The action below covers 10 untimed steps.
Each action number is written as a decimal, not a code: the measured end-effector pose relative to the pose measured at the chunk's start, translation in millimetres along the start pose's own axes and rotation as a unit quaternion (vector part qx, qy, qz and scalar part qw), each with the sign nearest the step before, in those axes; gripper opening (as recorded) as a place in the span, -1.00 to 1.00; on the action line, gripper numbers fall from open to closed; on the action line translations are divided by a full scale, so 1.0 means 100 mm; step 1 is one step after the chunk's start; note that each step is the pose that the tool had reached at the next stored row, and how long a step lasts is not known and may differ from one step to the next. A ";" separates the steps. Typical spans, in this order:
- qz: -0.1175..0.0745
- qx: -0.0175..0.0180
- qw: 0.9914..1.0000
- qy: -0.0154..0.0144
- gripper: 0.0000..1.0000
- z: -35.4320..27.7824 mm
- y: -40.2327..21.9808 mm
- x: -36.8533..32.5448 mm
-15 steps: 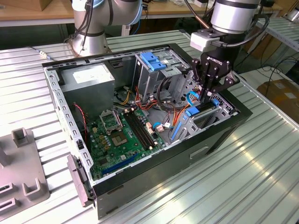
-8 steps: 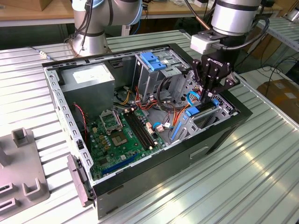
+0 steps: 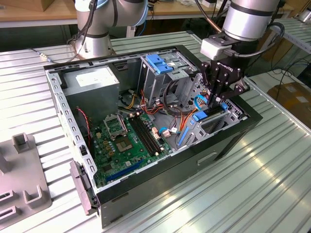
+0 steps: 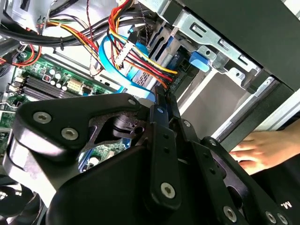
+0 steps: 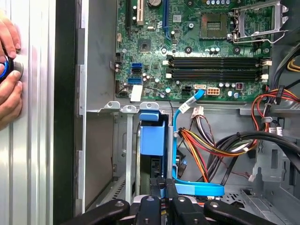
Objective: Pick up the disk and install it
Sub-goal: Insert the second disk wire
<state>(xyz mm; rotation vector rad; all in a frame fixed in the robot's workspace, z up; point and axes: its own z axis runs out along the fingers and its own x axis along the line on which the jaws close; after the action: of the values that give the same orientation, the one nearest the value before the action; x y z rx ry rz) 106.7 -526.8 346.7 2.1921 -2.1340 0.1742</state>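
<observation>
Currently: black gripper (image 3: 217,99) down inside the open black computer case (image 3: 160,184).
Fingers pinched tight on the blue-framed grey disk (image 5: 152,136), which stands edge-up in the metal drive bay (image 5: 123,140) beside the green motherboard (image 3: 124,141); a person's hand (image 4: 262,150) rests just outside the case wall.

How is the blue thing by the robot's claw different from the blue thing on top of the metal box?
The disk stands on its edge, low in a slot; the bracket sits up high on top of the cage. The gripper is right at the disk, while the bracket is apart from it. Both are bright blue plastic.
</observation>
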 end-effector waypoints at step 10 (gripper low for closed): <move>-0.011 0.002 1.000 -0.002 -0.68 0.011 0.001 0.028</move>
<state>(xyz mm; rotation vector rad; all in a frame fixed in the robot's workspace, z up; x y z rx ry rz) 106.7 -529.8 346.0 2.2190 -2.1113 0.1725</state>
